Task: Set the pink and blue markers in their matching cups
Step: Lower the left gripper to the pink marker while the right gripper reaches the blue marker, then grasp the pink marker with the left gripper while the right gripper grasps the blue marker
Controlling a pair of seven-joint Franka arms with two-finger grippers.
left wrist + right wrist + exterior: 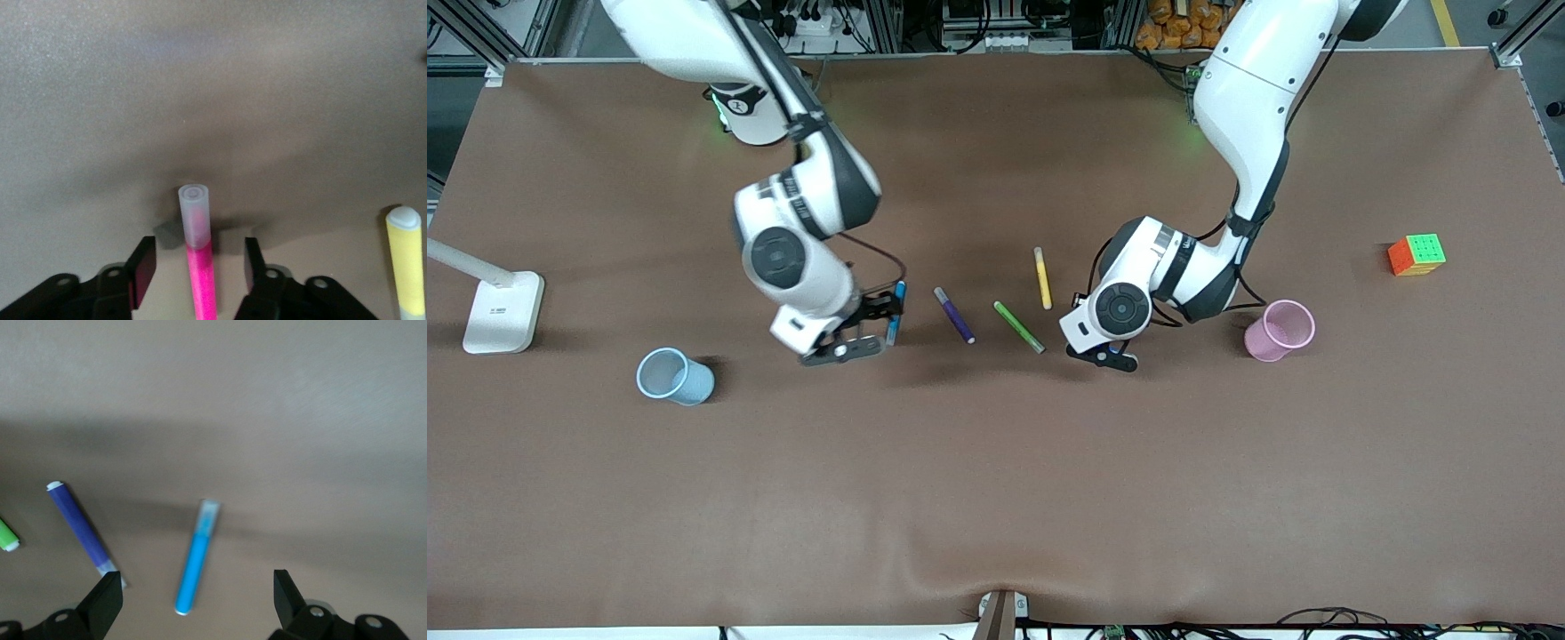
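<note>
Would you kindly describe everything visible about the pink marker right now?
The pink marker is a slim, plastic-looking pen with a bright magenta barrel and a pale, translucent cap with a round end. It lies flat on the brown table, between the open fingers of the left gripper, which straddle it without visibly touching it. A yellow marker lies beside it. In the front view the left arm hides it.

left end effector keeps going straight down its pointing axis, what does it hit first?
Probably the pink marker: it lies on the table between the open fingers of the left end effector. Nothing else shows in that line. The remaining gap is unclear.
</note>
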